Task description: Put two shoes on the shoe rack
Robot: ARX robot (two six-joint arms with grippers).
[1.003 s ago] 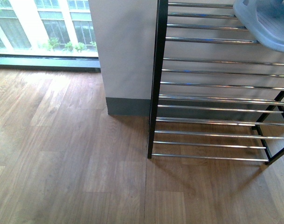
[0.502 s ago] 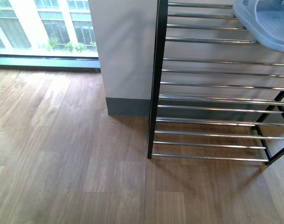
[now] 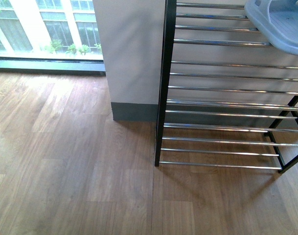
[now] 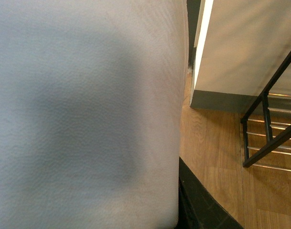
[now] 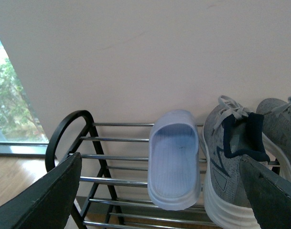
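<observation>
The shoe rack [image 3: 217,88], black frame with chrome rods, stands at the right of the front view. One pale blue slide [image 3: 278,24] lies on its top tier. In the right wrist view that slide [image 5: 174,157] rests beside two grey sneakers [image 5: 231,162] on the top rods [image 5: 116,139]. My right gripper [image 5: 157,200] hangs open in front of them, holding nothing. Another pale blue slide [image 4: 83,114] fills the left wrist view, and my left gripper is shut on it. Only one black finger [image 4: 202,210] shows beside it. Neither arm appears in the front view.
A white wall pillar [image 3: 131,58] with grey skirting stands just left of the rack. A window [image 3: 41,29] runs along the back left. Wooden floor [image 3: 65,171] spreads in front. The rack's lower corner [image 4: 267,138] shows in the left wrist view.
The slide on the top tier has lain still. Nothing differs in the front view.
</observation>
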